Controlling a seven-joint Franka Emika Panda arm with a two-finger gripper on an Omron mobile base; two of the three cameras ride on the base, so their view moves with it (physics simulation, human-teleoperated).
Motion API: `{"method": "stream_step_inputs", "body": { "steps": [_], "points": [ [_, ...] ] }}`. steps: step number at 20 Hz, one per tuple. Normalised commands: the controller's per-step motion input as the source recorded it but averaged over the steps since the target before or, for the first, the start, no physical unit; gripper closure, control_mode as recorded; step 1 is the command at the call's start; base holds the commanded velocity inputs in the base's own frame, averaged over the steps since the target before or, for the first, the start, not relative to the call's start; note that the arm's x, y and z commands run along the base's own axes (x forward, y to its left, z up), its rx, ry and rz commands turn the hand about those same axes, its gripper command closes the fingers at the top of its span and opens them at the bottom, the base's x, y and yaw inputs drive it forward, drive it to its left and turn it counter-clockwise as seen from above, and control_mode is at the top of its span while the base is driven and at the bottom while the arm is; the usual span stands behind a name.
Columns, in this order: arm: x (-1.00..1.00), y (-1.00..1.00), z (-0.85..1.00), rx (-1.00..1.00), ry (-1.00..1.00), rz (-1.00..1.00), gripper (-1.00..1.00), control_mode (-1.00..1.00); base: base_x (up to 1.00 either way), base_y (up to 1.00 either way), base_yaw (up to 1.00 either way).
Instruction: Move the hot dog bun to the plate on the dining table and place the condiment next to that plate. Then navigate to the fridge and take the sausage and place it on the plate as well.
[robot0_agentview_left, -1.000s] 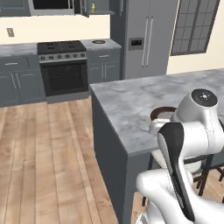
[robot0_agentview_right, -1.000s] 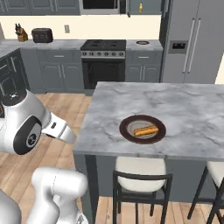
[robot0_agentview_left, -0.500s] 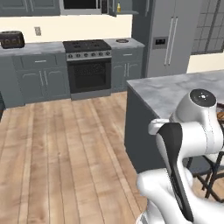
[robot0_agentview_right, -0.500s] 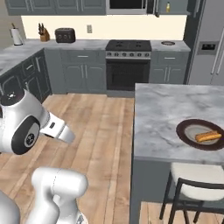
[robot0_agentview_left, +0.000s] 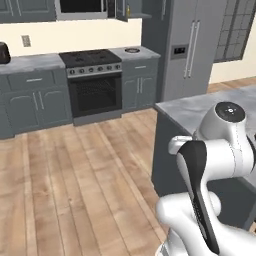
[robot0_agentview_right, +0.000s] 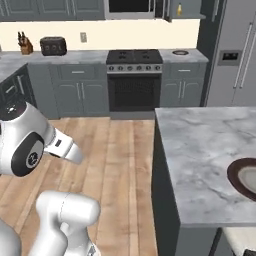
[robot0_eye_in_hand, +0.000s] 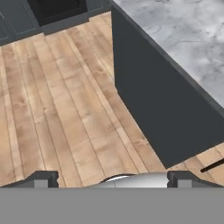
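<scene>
The dark plate (robot0_agentview_right: 233, 176) lies on the marble dining table (robot0_agentview_right: 200, 150), cut off by the right edge of the right base view. The hot dog bun is out of view. The tall grey fridge (robot0_agentview_left: 187, 47) (robot0_agentview_right: 237, 60) stands beyond the table with its doors shut, and the sausage is out of view. A small yellow bottle (robot0_agentview_right: 179, 9) stands in an open wall cabinet; whether it is the condiment I cannot tell. In the hand view my gripper (robot0_eye_in_hand: 112, 181) is open and holds nothing, its fingertips (robot0_eye_in_hand: 41, 179) wide apart above the wood floor beside the table's corner (robot0_eye_in_hand: 183, 39).
A black stove (robot0_agentview_left: 92, 75) (robot0_agentview_right: 132, 75) sits among grey cabinets along the back wall. A toaster (robot0_agentview_right: 52, 46) and a knife block (robot0_agentview_right: 24, 45) stand on the left counter. Wood floor (robot0_agentview_left: 75, 175) stretches between me and the cabinets. My arm (robot0_agentview_left: 220, 150) is folded near the base.
The whole picture has shifted: the base has moved, so the table and plate have slid to the right edge and the stove and fridge look nearer. The gripper stays open.
</scene>
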Motion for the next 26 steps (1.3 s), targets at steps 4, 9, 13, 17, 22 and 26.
{"method": "stream_step_inputs", "body": {
  "steps": [4,9,13,17,22,26],
  "points": [
    [0.00,0.00,0.00,0.00,0.00,0.00,-1.00,1.00,1.00,0.48,-0.32],
    [0.00,0.00,0.00,0.00,0.00,0.00,-1.00,1.00,1.00,0.37,-0.33],
    [0.00,0.00,0.00,0.00,0.00,0.00,-1.00,1.00,1.00,0.40,-0.36],
    [0.00,0.00,0.00,0.00,0.00,0.00,-1.00,1.00,0.98,0.41,-0.36],
    [0.00,0.00,0.00,0.00,0.00,0.00,-1.00,1.00,0.97,0.39,-0.36],
    [0.00,0.00,0.00,0.00,0.00,0.00,-1.00,1.00,0.97,0.40,-0.36]
  ]
}}
